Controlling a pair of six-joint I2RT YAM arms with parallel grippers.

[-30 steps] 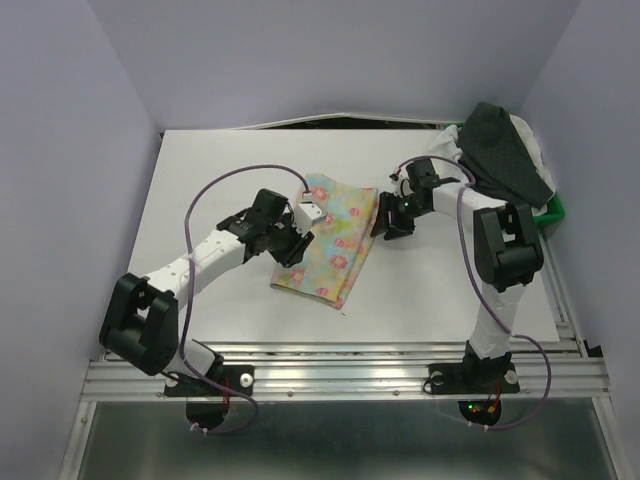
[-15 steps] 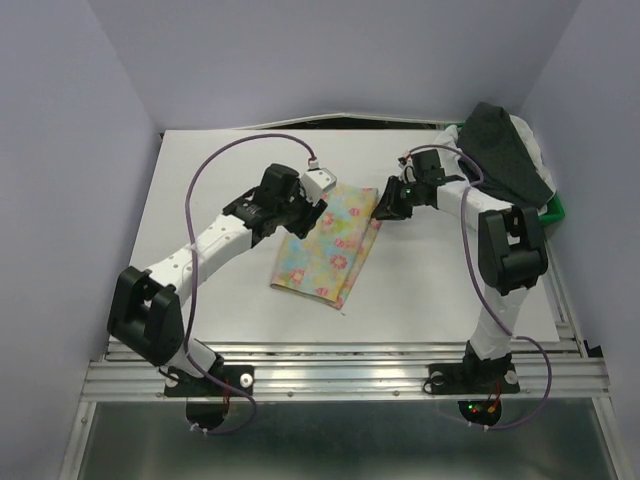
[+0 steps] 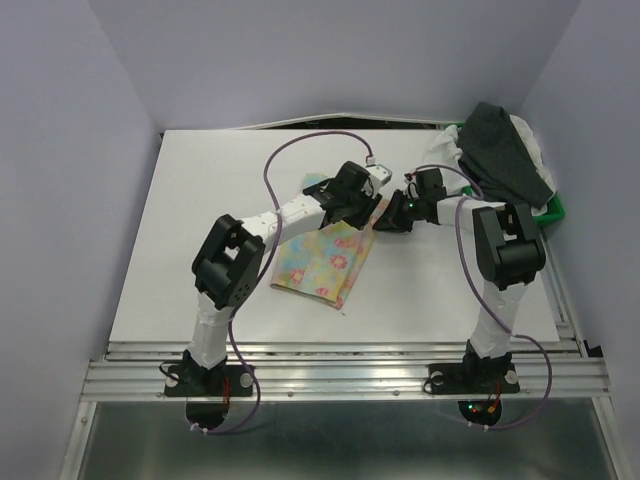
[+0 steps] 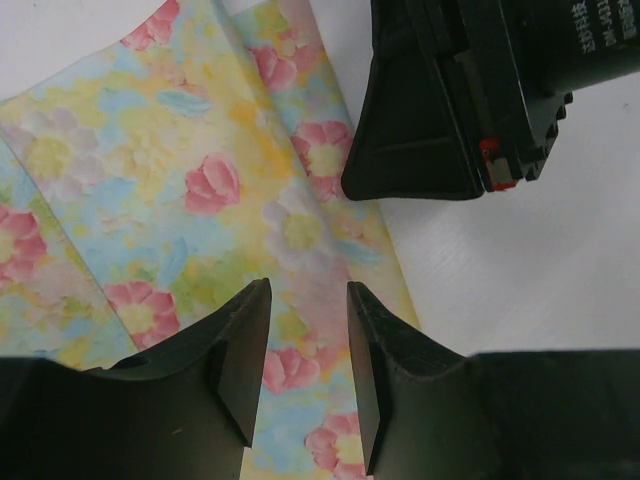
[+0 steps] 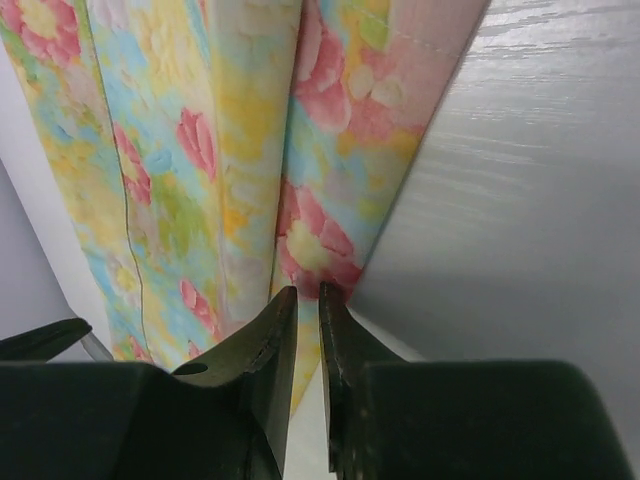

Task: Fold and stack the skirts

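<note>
The yellow floral skirt lies folded flat at the table's middle. My left gripper reaches far right over the skirt's far right corner; in the left wrist view its jaws are open just above the floral cloth. My right gripper sits at that same corner, shut on the skirt's edge, with cloth pinched between the tips. The right gripper shows close ahead in the left wrist view. The dark charcoal skirt lies on the white crinkly skirt at the far right.
The green tray peeks out under the pile at the right table edge. Lilac walls close in the table at back and sides. The two arms nearly touch over the skirt's corner. A metal rail runs along the near edge.
My left arm has swung from the skirt's left side across to its far right corner, next to the right gripper. The right gripper has stayed at that corner.
</note>
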